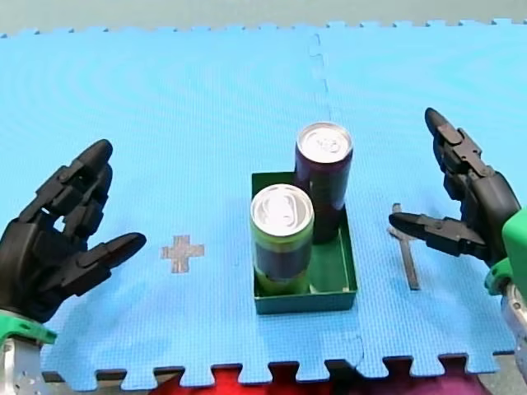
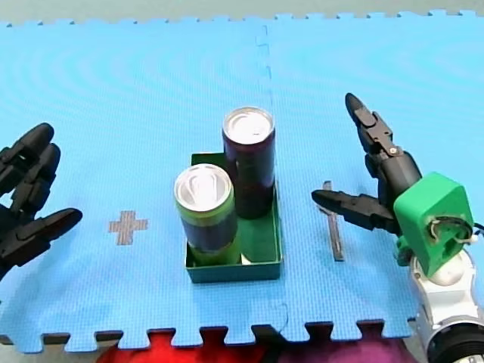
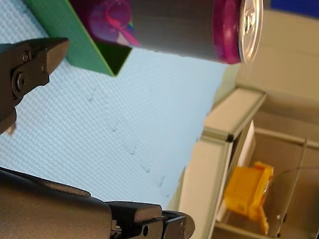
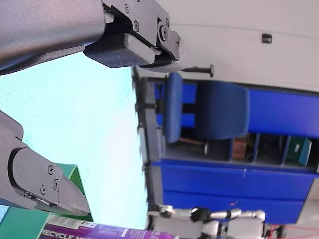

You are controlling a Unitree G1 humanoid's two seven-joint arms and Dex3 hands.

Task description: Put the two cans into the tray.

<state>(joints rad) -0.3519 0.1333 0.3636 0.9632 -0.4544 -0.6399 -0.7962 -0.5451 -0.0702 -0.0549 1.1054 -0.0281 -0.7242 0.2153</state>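
Partly hidden behind the green can (image 1: 282, 243), the purple can (image 1: 325, 177) shares its tray (image 1: 305, 303).

In the tray (image 1: 305, 302), near can (image 1: 282, 239) stands before far can (image 1: 324, 177).

Flanking the tray (image 2: 234, 271).
Hovering empty left hand (image 2: 25, 215) and right hand (image 2: 386, 189) either side; showing green can (image 2: 205, 219), dark can (image 2: 249, 162) standing upright inside.

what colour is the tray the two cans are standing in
Dark green. The shallow rectangular tray shows best in the first head view.
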